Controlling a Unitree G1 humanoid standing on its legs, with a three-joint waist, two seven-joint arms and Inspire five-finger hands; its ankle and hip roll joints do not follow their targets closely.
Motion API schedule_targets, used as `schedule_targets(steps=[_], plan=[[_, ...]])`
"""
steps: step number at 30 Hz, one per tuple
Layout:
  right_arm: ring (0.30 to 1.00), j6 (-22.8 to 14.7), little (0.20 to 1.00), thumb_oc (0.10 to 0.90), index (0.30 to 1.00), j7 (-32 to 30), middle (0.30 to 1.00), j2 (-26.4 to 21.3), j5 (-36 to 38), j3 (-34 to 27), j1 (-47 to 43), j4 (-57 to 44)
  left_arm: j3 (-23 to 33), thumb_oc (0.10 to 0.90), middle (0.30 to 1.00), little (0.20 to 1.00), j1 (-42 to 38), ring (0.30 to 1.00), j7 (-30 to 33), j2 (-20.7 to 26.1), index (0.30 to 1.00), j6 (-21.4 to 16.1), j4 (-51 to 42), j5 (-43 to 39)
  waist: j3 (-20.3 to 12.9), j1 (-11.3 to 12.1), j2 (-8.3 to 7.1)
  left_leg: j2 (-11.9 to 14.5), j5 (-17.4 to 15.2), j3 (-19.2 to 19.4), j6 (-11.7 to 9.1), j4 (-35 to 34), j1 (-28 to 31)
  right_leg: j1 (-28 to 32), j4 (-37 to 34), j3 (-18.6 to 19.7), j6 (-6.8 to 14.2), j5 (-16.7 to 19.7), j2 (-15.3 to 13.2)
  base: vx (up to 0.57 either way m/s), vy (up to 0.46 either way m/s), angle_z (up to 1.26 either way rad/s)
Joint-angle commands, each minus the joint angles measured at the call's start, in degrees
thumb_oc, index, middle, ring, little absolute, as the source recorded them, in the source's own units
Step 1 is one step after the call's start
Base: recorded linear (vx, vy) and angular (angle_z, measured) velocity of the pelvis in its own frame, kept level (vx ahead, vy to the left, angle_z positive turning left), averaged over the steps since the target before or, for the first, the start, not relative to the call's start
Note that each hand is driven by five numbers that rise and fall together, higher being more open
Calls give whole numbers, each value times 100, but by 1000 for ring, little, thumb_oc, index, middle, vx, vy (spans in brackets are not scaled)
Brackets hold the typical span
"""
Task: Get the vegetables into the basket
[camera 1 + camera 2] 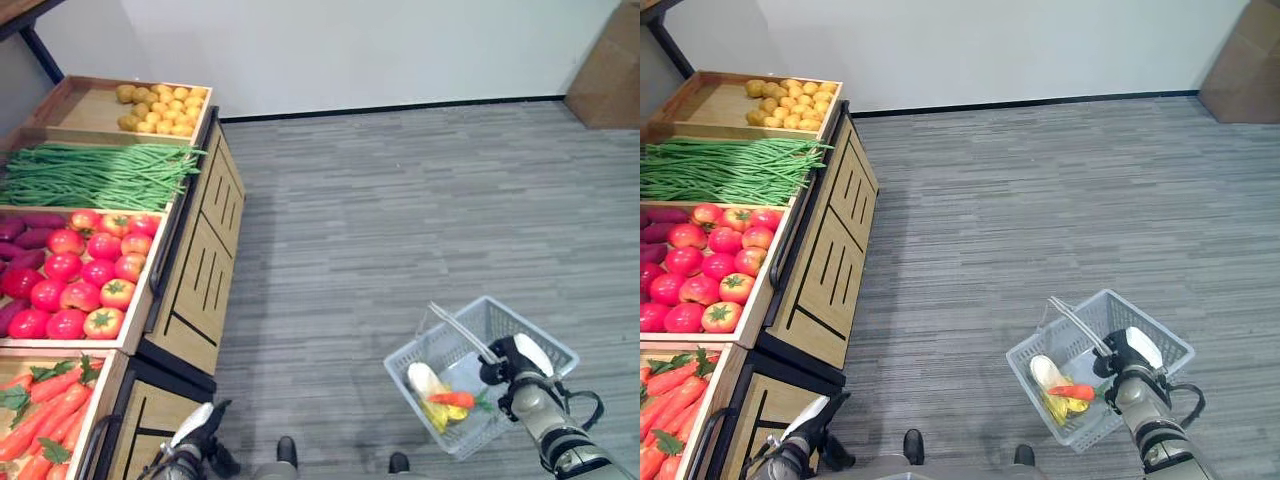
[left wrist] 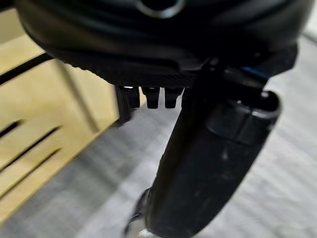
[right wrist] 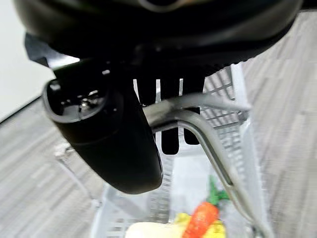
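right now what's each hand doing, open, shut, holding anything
Left hand: low by the wooden stand, holding nothing; fingers wide open.
Right hand: shut on the basket handle.

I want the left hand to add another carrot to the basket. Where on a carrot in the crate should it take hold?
Grip a carrot round its orange body near the middle, coming down from above with the left hand. The carrots lie flat and packed side by side in the open-topped crate, so only their upper sides are free, and the leafy tops look too flimsy to hold.
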Motion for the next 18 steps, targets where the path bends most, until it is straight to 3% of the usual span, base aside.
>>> schedule_targets(steps=[1, 2, 3, 8, 18], plan=[[300, -294, 300, 400, 300, -417, 300, -392, -18, -66, -1110, 357, 135, 900, 1000, 1000, -465, 1000, 244, 107, 1000, -59, 171, 239, -238, 150, -335, 12, -236, -343, -182, 5, -107, -317, 29, -69, 128, 175, -160, -28, -25, 5], [953, -240, 953, 867, 953, -434, 953, -401, 20, -122, -1218, 837, 183, 900, 1000, 1000, -465, 1000, 260, -17, 1000, 3, 481, 216, -208, 170, -320, 22, -226, -362, -187, 5, -137, -339, 29, -79, 125, 170, -156, 0, 0, 0], [1000, -219, 1000, 900, 1000, -442, 1000, -387, 73, -179, -1224, 1011, 200, 900, 1000, 1000, -458, 1000, 278, -60, 1000, -2, 539, 197, -205, 181, -317, 25, -223, -366, -187, 5, -143, -342, 29, -85, 124, 169, -156, 0, 0, 0], [1000, -70, 1000, 900, 1000, -352, 1000, -592, -32, -324, -1141, 1600, 407, 900, 1000, 1000, -456, 1000, 287, -301, 1000, 148, 1111, 45, -200, 224, -287, 7, -205, -464, -193, 5, -192, -320, 29, -163, 107, 141, -156, 5, -19, 4], [1000, -75, 1000, 900, 1000, -266, 1000, -490, 72, -662, -558, 1692, 600, 900, 1000, 1000, -446, 1000, 275, -375, 1000, 309, 1650, 217, -250, 153, -328, 3, -263, -454, -182, 5, -135, -279, 29, -177, 114, 138, -166, 5, -1, 3]])
